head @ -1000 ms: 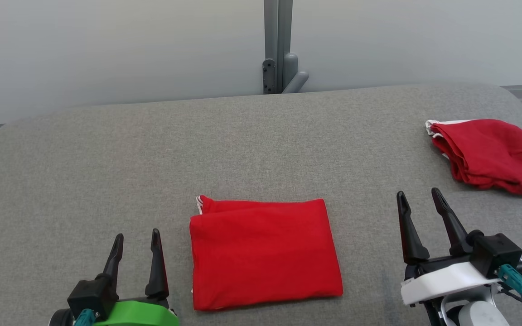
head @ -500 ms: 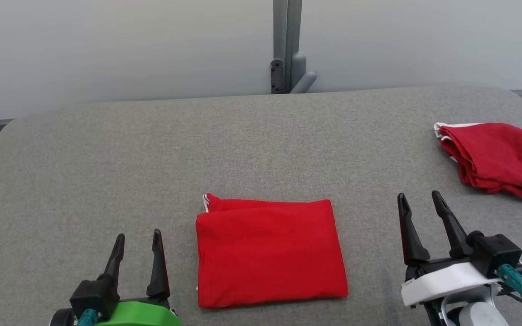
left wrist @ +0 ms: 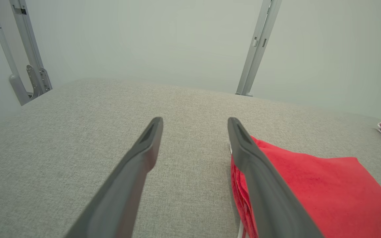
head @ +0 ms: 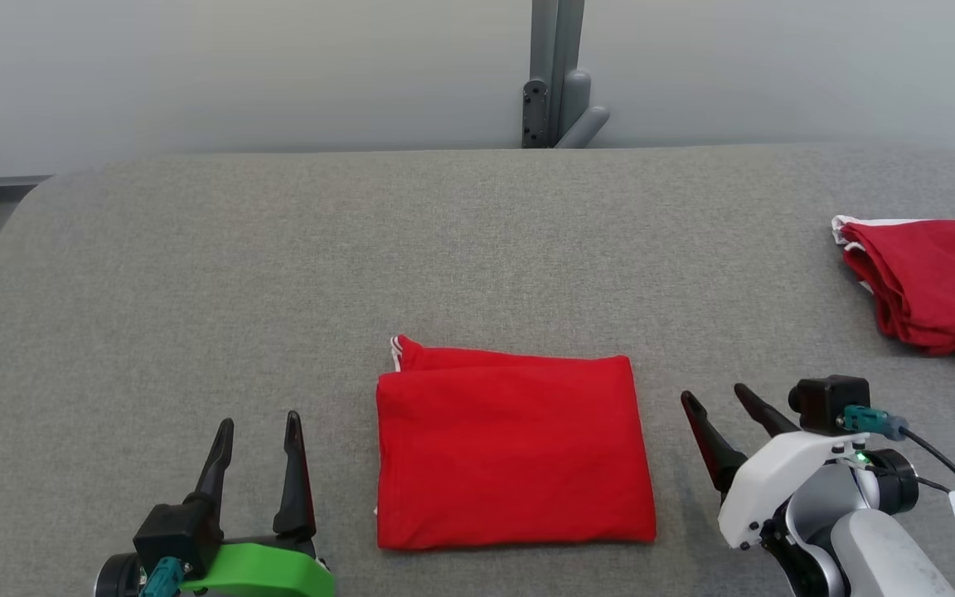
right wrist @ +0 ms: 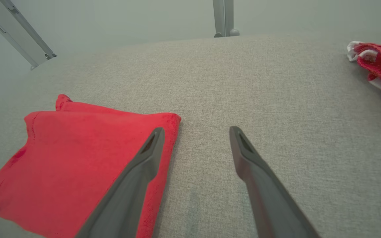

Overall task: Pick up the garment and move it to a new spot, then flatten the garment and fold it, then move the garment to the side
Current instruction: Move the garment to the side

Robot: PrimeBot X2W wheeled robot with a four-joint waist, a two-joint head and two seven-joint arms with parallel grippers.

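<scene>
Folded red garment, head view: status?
Left pincer open, empty, left of the flat folded red cloth garment. Right pincer open, empty, to its right. Crumpled red cloth lies apart at far right, not in the way.

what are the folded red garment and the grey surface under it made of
Folded red garment: soft matte knit, probably cotton; it lies limp, with a stitched hem and white trim at one corner. Grey surface: coarse woven fabric, matte, likely over padding given its rounded edges.
</scene>
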